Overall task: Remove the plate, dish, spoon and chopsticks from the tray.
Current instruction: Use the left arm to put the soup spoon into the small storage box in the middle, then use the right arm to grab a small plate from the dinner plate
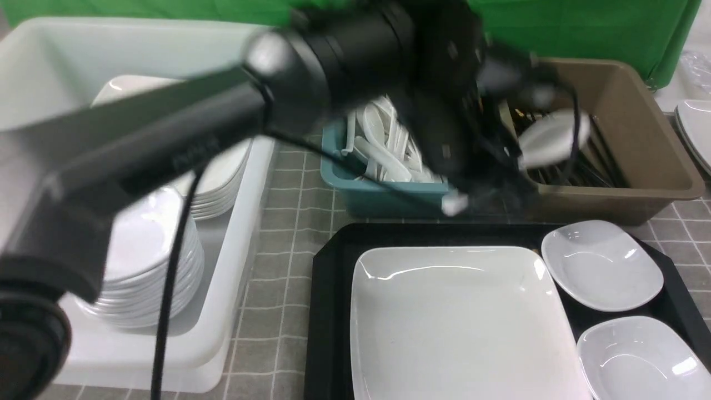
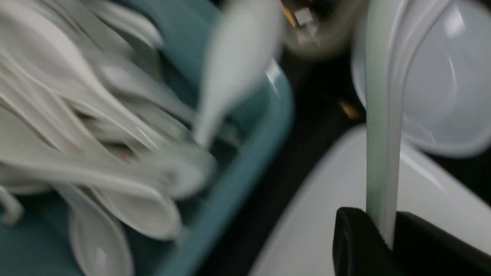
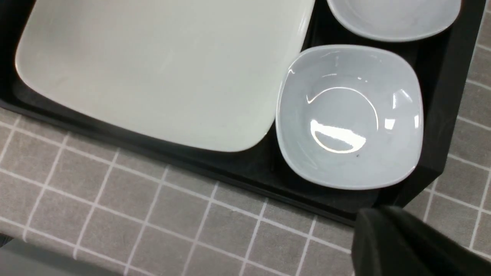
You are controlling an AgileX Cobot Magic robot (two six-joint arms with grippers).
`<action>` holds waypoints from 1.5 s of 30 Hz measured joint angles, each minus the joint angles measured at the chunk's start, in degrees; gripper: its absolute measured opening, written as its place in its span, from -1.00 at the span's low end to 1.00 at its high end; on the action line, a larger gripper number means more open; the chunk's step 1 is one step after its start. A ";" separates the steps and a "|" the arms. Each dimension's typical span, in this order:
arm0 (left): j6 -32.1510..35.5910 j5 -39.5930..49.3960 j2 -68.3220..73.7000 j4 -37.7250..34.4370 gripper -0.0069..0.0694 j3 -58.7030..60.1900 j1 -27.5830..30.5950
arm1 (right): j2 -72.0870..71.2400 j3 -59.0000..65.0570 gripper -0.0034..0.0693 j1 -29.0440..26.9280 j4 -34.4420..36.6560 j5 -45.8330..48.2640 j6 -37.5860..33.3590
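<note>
Since the spoon (image 2: 379,115) likely belongs in the teal tub (image 2: 247,165), the left gripper (image 2: 383,234) clamps its handle, holding it aloft beyond the far edge of the tray (image 1: 333,289). The right gripper (image 3: 387,245), near the tray's right corner, is closed.

In the front view, the plate (image 1: 461,322) at lower centre is glossy white, and the tray (image 1: 330,311) under it is black. The upper small dish (image 1: 602,266) and the lower small dish (image 1: 644,355), both at lower right, are white with a faint bluish-grey cast. The tablecloth (image 1: 283,222) is grey with a thin white grid. At centre is a teal tub (image 1: 383,197) of white piled spoons (image 1: 389,150), and right of it a brown tub (image 1: 644,144). The spoon (image 1: 550,139) at upper right is white. The bin (image 1: 233,261) at left and its stacked plates (image 1: 144,250) are white. The left arm (image 1: 166,144) is black, and the backdrop (image 1: 583,28) is bright green.
</note>
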 joint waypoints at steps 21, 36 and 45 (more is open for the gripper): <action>-4.35 -5.39 9.96 -0.05 0.19 -4.75 10.81 | 3.45 0.00 -0.80 0.00 -4.12 0.00 -1.10; -6.43 15.50 -13.11 2.57 -0.81 -4.02 10.81 | 30.45 8.83 0.62 0.00 -3.33 -8.57 -9.35; -7.09 13.57 -27.79 2.61 -0.81 7.10 10.81 | 39.38 13.32 0.62 0.00 -12.49 -19.32 0.52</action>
